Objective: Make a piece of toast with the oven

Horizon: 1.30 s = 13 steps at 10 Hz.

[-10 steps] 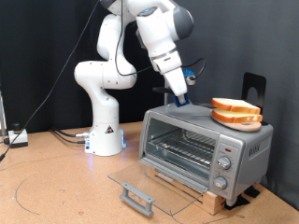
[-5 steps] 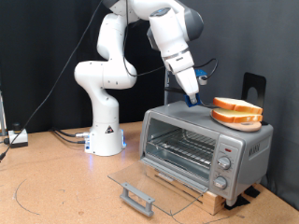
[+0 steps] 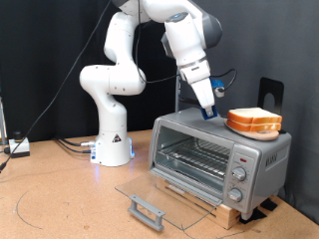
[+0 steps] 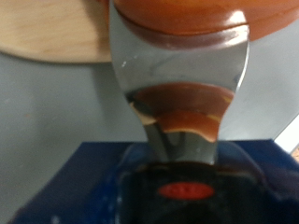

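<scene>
My arm [image 3: 125,75] is white. The oven [image 3: 219,157] is silver with a grey door handle [image 3: 147,211]. The bread [image 3: 253,121] is pale cream with orange-brown crust. The table [image 3: 60,194] is brown; the backdrop [image 3: 50,40] is black.

The gripper [image 3: 211,112] has moved a little across the oven [image 3: 219,154] top, closer to the toast [image 3: 253,121]. The two slices, offset before, now sit squarely stacked.

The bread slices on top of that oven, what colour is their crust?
Orange-brown crust on the bread slices stacked on the silver oven; the exterior view shows it best.
</scene>
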Motion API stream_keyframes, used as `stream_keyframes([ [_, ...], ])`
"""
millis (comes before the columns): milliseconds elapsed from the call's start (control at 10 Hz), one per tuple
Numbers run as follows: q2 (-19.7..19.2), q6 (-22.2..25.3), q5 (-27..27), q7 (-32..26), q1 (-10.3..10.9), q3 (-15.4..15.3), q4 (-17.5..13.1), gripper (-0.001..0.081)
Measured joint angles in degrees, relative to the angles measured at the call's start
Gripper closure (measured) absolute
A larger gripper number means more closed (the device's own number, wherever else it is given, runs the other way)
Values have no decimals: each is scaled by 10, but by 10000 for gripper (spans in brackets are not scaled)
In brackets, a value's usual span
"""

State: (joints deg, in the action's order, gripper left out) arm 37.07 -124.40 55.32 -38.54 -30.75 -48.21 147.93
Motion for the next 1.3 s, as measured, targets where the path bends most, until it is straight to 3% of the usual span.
stream_keyframes([
  [400,-33,-71,22,6,-10,-32,-19,410],
  [700,-51,-140,80,-40,-7,-45,-19,410],
  [1000,-53,-138,92,-47,-8,-42,-19,410],
  [1300,-49,-87,92,-46,-7,-14,-16,410],
])
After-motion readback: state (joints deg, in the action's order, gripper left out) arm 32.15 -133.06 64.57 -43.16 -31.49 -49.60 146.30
